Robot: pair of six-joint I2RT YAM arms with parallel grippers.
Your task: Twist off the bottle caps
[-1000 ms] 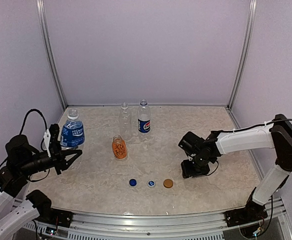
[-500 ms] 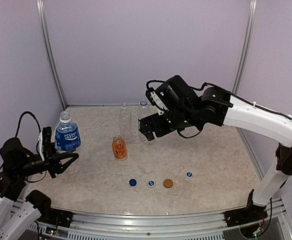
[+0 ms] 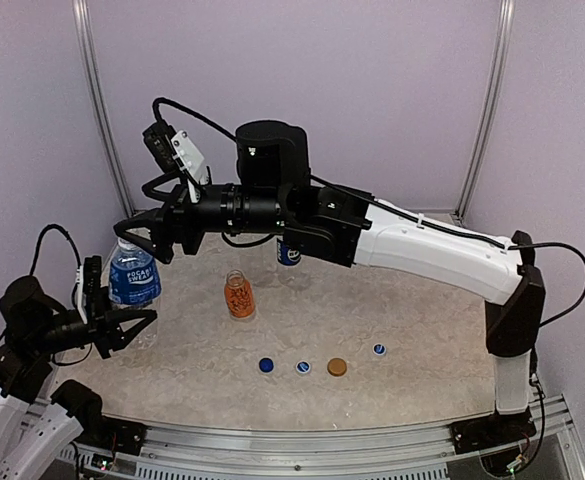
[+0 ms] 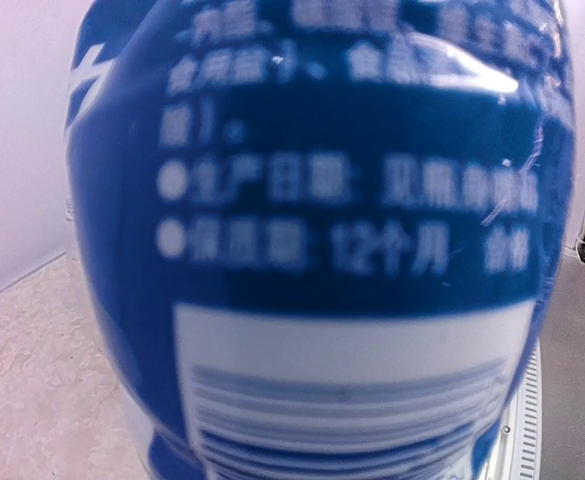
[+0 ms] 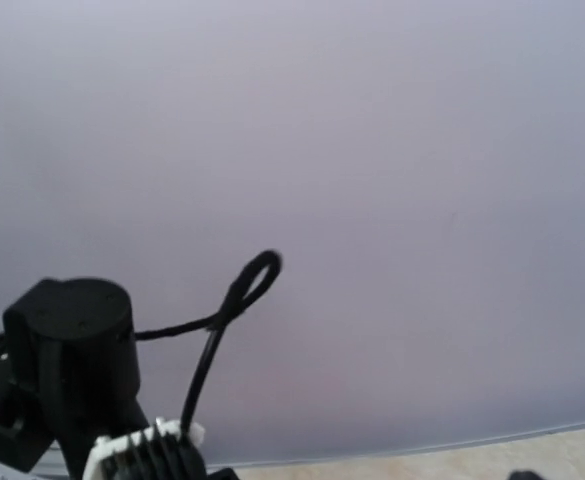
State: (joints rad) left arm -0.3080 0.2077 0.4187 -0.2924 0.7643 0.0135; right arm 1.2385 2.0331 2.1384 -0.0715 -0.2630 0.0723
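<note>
The bottle with the bright-blue label stands upright at the left; its label fills the left wrist view. My left gripper is shut on its lower body. My right gripper reaches across from the right and sits at this bottle's top, jaws apart, hiding the neck. The short orange bottle stands mid-table with no cap. The Pepsi bottle shows only partly behind my right arm. The clear unlabelled bottle is hidden behind that arm.
Several loose caps lie in front: a blue one, a white-blue one, an orange-brown one and a small white-blue one. The white right arm spans the table's back half. Purple walls enclose three sides.
My right arm rose from the table's right side and swung across to the top of the blue-labelled bottle, leaving a fourth cap on the table. My left gripper shifted the bottle slightly left and nearer.
</note>
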